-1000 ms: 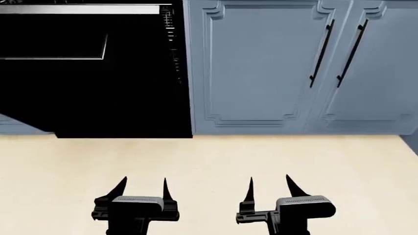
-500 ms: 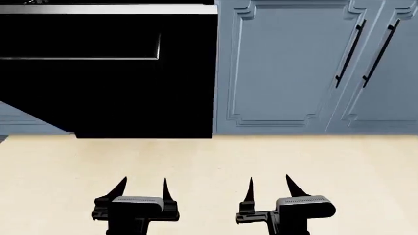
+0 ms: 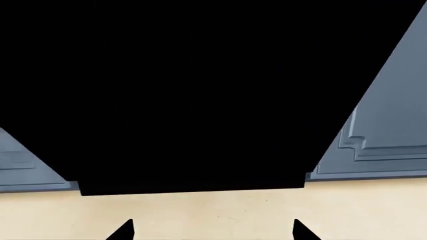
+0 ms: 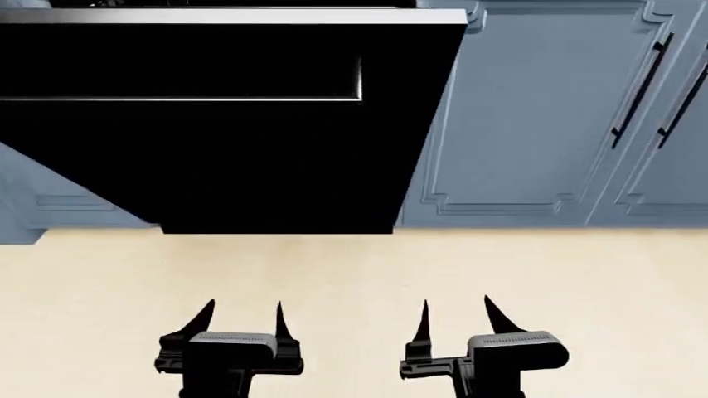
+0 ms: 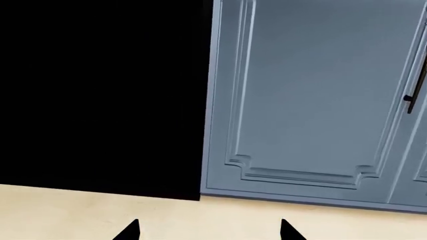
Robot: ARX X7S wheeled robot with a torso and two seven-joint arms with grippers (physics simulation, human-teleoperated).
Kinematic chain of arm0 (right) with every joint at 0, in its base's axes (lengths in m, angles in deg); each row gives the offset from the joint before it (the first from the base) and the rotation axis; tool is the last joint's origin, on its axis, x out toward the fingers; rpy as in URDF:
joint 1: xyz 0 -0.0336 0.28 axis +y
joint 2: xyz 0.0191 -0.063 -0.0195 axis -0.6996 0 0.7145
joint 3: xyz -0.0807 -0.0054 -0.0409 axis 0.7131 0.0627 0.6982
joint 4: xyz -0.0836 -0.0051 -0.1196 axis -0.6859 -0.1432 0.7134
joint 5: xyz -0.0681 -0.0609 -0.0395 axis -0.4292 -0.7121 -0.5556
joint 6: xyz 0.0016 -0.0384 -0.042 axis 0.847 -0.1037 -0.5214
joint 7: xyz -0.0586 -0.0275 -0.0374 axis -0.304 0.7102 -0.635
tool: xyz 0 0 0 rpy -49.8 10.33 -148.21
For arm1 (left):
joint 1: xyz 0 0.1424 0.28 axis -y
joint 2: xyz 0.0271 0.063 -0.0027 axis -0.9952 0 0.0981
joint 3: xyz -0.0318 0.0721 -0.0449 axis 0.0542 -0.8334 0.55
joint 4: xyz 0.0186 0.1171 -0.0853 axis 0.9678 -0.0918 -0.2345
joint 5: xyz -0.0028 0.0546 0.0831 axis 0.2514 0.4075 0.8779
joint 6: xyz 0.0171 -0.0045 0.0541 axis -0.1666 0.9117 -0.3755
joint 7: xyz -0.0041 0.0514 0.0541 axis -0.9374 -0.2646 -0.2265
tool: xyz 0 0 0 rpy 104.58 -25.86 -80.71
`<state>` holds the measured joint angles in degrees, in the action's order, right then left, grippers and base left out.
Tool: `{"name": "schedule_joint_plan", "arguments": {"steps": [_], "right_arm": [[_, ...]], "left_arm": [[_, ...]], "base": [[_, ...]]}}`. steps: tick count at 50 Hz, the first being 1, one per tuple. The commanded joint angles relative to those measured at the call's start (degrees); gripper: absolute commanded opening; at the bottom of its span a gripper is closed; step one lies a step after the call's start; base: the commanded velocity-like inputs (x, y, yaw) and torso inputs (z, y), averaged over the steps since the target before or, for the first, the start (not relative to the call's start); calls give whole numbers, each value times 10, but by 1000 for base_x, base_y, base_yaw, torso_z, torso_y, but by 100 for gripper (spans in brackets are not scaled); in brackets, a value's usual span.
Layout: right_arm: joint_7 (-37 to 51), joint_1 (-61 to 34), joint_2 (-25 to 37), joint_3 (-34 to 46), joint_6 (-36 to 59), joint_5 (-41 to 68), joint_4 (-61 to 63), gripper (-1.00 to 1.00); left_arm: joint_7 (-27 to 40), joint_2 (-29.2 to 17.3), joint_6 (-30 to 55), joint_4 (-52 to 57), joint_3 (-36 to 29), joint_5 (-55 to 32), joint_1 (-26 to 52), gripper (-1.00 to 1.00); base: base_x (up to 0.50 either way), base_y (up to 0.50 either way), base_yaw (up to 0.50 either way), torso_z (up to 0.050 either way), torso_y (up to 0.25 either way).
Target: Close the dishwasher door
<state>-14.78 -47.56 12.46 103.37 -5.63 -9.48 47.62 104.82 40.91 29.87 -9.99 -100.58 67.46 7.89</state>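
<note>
The left hand hangs low over the pale floor, fingers spread and empty. Ahead of it the dishwasher door tilts outward, partly lowered. The right hand, likewise spread, faces blue-grey cabinet doors.

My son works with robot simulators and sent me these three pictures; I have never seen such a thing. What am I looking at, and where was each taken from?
These are computer renders of a simulated two-armed robot facing kitchen cabinets. The wide picture comes from a camera on its head, looking down at its left pincer and right pincer, both open and holding nothing, above a bare cream floor. The other two come from cameras near each pincer; only the dark fingertips show at the edge. The big black panel is the dishwasher door, leaning open, with a silver-edged bar handle. Beside it stand blue-grey cabinet doors with thin black handles. Neither pincer touches the door.
</note>
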Motion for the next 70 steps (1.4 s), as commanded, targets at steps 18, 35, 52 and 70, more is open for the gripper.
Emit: {"name": "schedule_joint_plan", "arguments": {"steps": [18, 35, 52, 70], "right_arm": [[3, -1, 3, 4, -1, 4, 0, 100], [5, -2, 5, 7, -3, 6, -2, 100], [8, -4, 6, 9, -4, 8, -3, 100], [4, -1, 10, 11, -8, 18, 2, 100]], "left_arm": [[4, -4, -1, -1, -5, -4, 1, 100], [7, -5, -2, -1, -8, -5, 2, 100], [9, -8, -3, 0, -11, -7, 2, 100], [12, -10, -3, 2, -14, -9, 2, 100]], "base": [[0, 287, 0, 0, 0], [0, 286, 0, 0, 0], [0, 203, 0, 0, 0], [0, 0, 0, 0, 0]]}}
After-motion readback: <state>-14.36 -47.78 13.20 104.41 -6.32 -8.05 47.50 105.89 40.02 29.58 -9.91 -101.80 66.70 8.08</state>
